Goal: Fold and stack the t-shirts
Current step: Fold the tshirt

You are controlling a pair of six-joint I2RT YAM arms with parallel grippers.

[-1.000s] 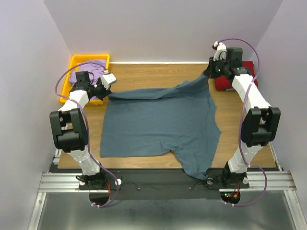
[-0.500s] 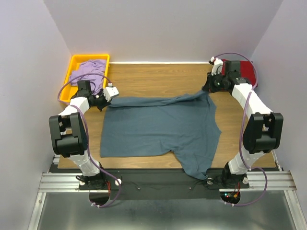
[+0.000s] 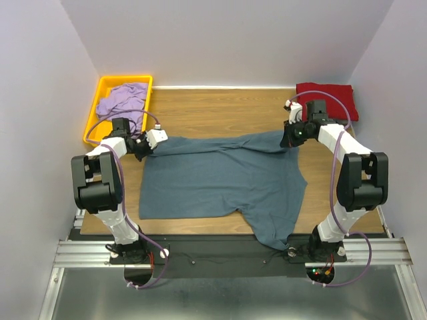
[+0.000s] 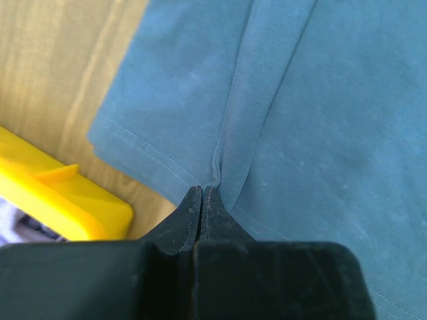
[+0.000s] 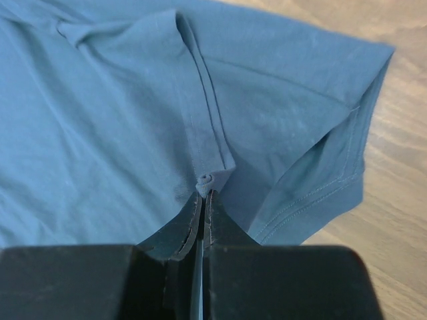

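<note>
Left tool [image 4: 201, 195] and right tool [image 5: 203, 197], each pinched shut on the blue-grey shirt [image 3: 220, 183], now sit lower in frame; its upper edge is doubling over, first fold underway.

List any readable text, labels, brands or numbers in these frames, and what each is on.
None can be read in any view.
Blue-grey t-shirt: plain, no print or tag showing.
Dark red t-shirt: no print visible.
Lavender t-shirt: no print visible.
Yellow tray: no label.
Left end effector: plain black, no marking.
Right end effector: plain black, no marking.
</note>
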